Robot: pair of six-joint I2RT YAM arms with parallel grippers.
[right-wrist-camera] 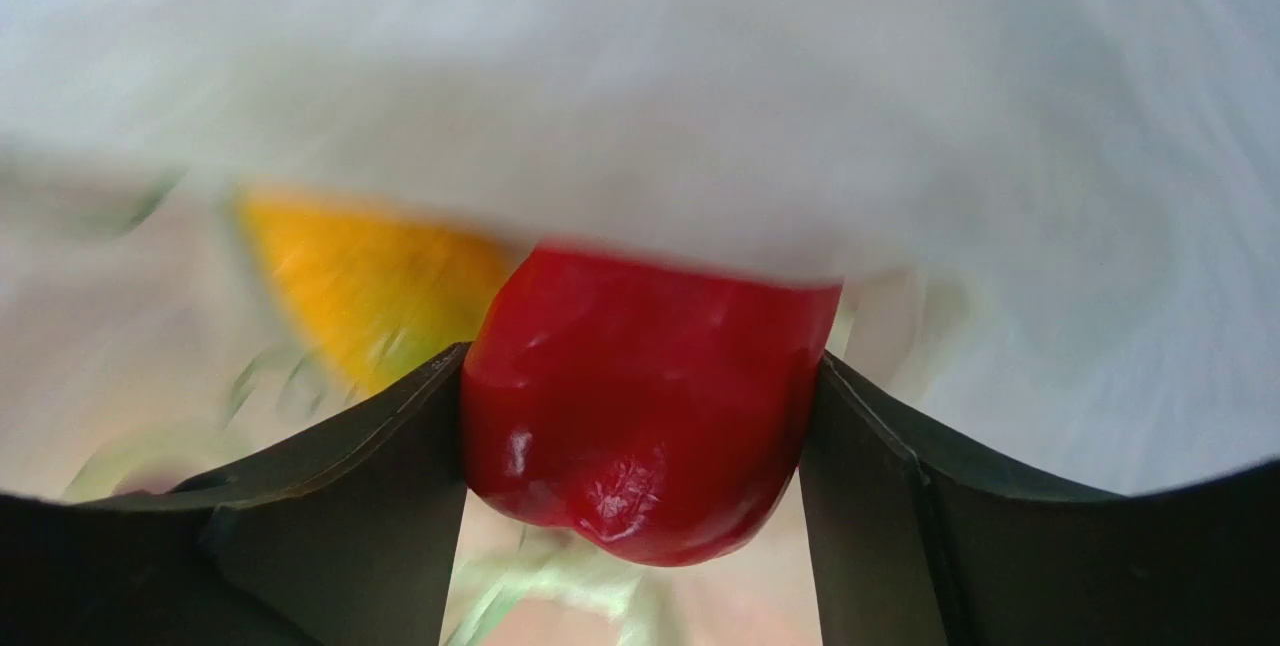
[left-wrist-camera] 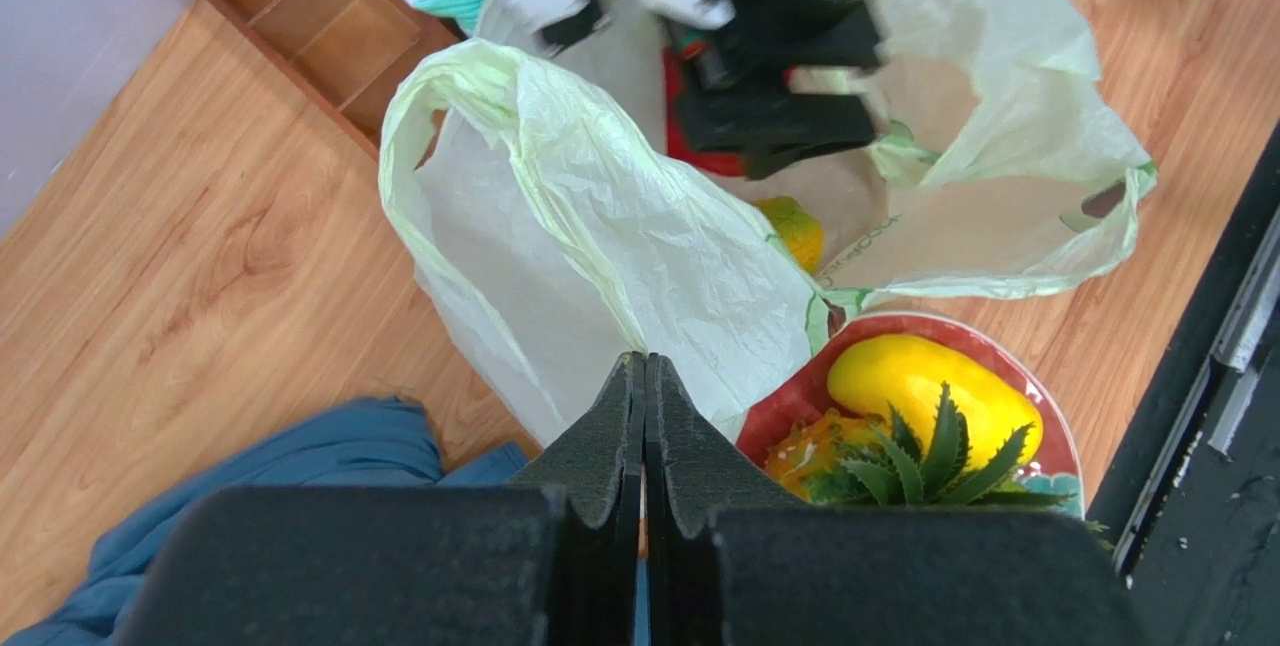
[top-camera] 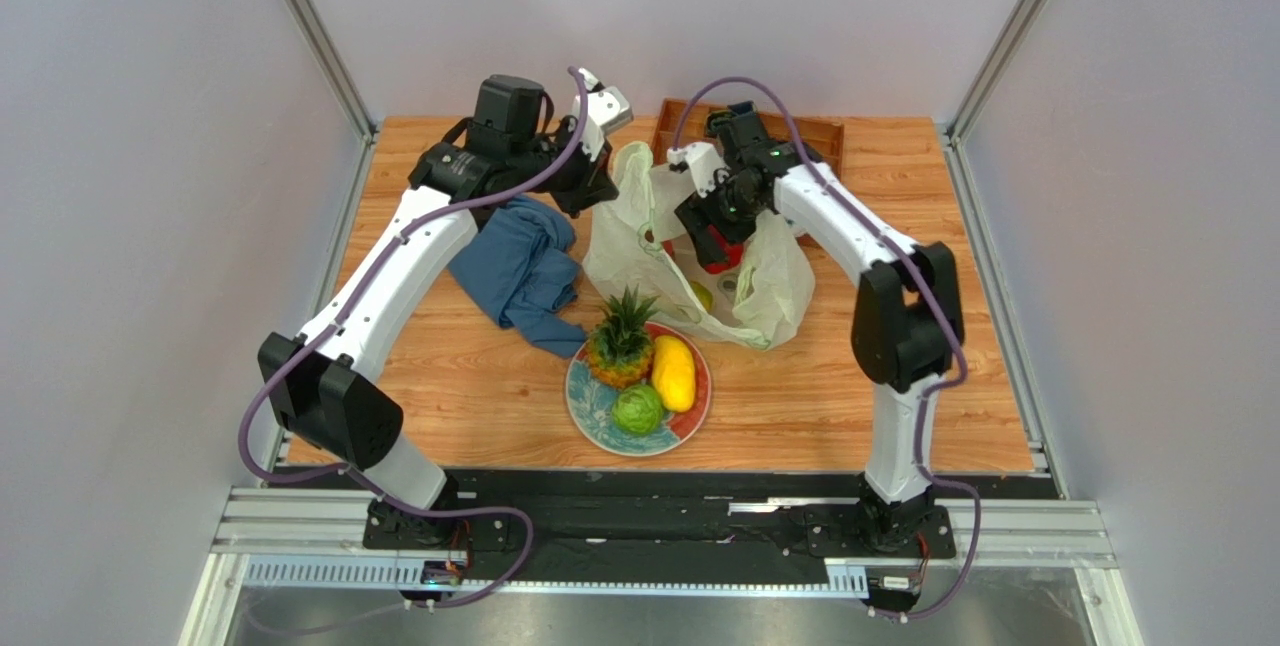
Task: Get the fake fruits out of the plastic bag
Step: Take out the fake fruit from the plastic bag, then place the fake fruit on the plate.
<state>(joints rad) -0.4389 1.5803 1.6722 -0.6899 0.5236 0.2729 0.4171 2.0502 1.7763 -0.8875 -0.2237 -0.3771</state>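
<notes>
Wood-grain bench (top-camera: 842,376) seen from above, walled by grey panels on both sides and at the back, with two black-and-white robot arms reaching in from the near edge.

A thin, translucent pale yellow-green plastic bag (top-camera: 619,249) lies at mid-bench with its mouth open. The left tool (left-wrist-camera: 645,369) has its fingers pressed together on the bag's left rim, and creases in the film run to its tips, lifting that side into a peak.

The right tool (right-wrist-camera: 634,444) is inside the bag's mouth, its two dark fingers pinching a glossy red plastic pepper (right-wrist-camera: 661,346) by its sides. An orange-yellow round fruit (left-wrist-camera: 793,231) lies deeper in the bag, just beside the pepper.

A round red-rimmed plate (top-camera: 594,433) touches the bag's near edge, close to the bench's front. It carries a small plastic pineapple with green crown (top-camera: 619,346), a yellow mango (top-camera: 675,372) and a green bumpy round fruit (top-camera: 639,409), all touching.

A crumpled blue cloth (top-camera: 519,264) lies just left of the bag, under the left arm. A wooden compartment tray (top-camera: 819,136) sits at the far edge behind the bag.

Bare wood shows along the right side beyond the right arm, and at the near left corner.
</notes>
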